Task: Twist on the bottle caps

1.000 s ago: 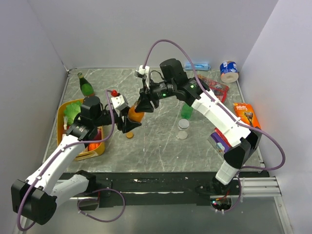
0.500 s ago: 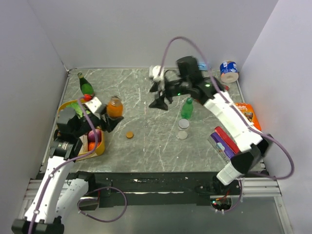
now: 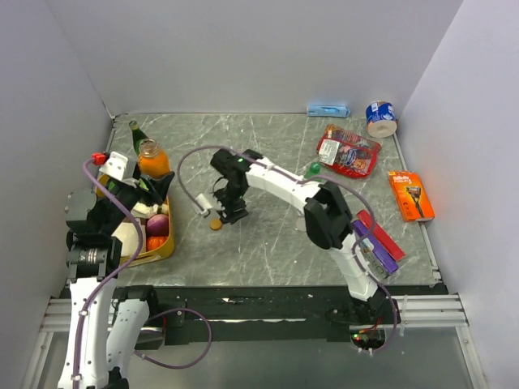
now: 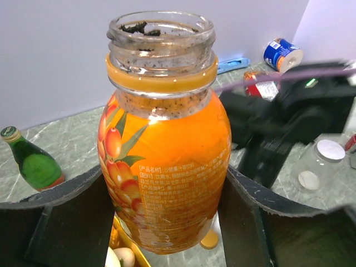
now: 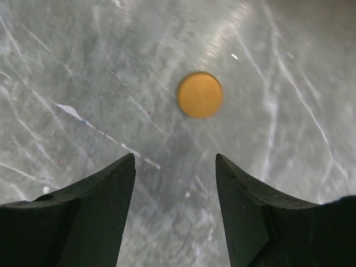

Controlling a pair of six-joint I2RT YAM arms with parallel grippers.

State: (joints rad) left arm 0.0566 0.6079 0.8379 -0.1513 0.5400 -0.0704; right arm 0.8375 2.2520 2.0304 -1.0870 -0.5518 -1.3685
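near right first: stacked boxes [image 3: 375, 240], red over purple, at the edge of the table [image 3: 268, 247] beside the right arm's base. near left, a yellow tray [image 3: 159, 252] with round fruit inside.

mid-table now, and there it is, the orange cap [image 5: 200, 94], flat on the marble, all on its own. right gripper [image 5: 174, 161] poised directly over it, fingers [image 5: 94, 214] spread wide, nothing between them, tips just short of the cap and touching no part of it.

over to the left: left gripper [image 4: 165, 181] clamped firmly on the orange bottle [image 4: 167, 144], one finger on each side of the belly, upright, lifted above the tray's far end. mouth wide open, uncapped, orange ring round the neck, dark specks on the rim. well apart from the orange cap.

further back, only the top of the green bottle [image 3: 313, 169] peeking past the right arm. blurred clear bottle [image 4: 322, 161] beyond that same arm in the left wrist view; cannot tell whether capped. orange razor box [image 3: 409, 194] by the right wall. dark-green bottle [image 4: 34, 167] just behind the held one, near the left wall. then a red snack packet [image 3: 347, 150], and right at the far wall a blue-and-white can [image 3: 380, 117] and a blue pack [image 3: 328, 110].
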